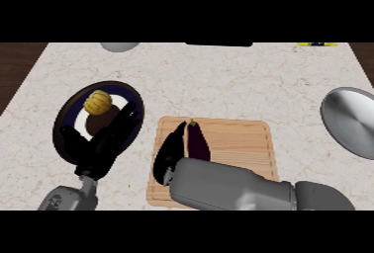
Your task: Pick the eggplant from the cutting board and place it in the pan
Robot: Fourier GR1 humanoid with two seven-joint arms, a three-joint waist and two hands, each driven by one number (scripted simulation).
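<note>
A dark purple eggplant (198,142) lies lengthwise on the wooden cutting board (241,143), stem pointing away from me. My right hand (170,148) comes in from the lower right. Its black fingers stretch straight along the eggplant's left side, touching or nearly touching it, not curled round it. The grey forearm hides the board's near edge. The silver pan (350,121) sits at the right edge of the counter, partly cut off. My left hand (110,138) rests open over a dark plate at the left.
The dark blue plate (70,111) under my left hand carries a yellow ribbed vegetable (97,102). A white bowl (120,46) and a dark object (219,44) sit at the far edge. Bare marble counter lies between the board and the pan.
</note>
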